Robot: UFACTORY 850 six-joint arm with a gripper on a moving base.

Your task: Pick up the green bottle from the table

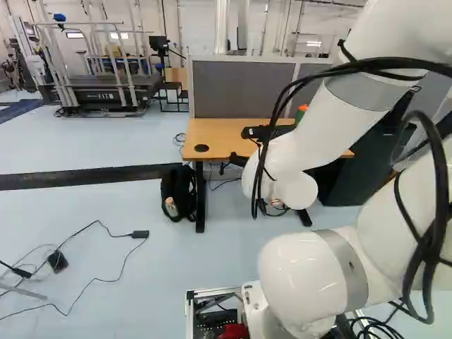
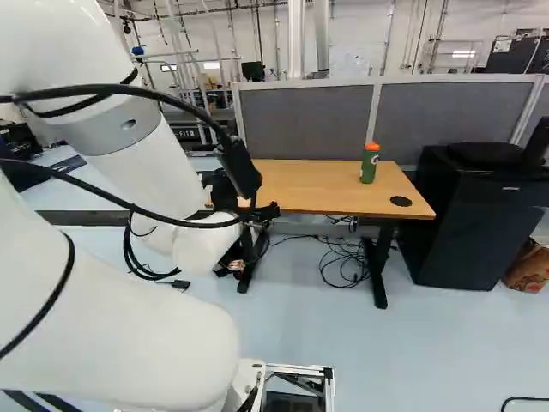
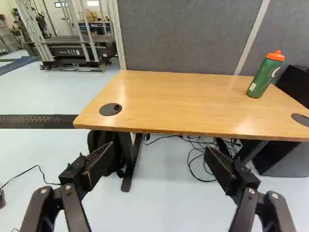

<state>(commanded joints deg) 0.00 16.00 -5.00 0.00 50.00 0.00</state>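
1. Right of centre in the right base view: green bottle [image 2: 369, 165], orange lid, upright on the table [image 2: 313, 184], by the far edge. In the left base view only a strip of it shows, upper right of centre, at the edge of the arm [image 1: 318, 116].
2. Centre, slightly right, of the left base view: gripper [image 1: 238, 145], in front of the table. Wrist view has the fingers [image 3: 96, 163] spread wide, grip holding nothing.
3. Wrist view again: table ahead of the gripper; bottle well apart from both fingers, beyond the right one and farther off.
4. Behind the table, upper middle of the right base view: grey partition [image 2: 300, 120].
5. Right side, same view: black cabinet [image 2: 463, 227] beside the table; patterned box [image 2: 527, 268] at its foot. Loose cables [image 2: 343, 264] on the floor under the table.
6. Left base view: dark bag [image 1: 176, 189] left of centre, by a table leg; treadmill [image 1: 99, 95] at upper left.
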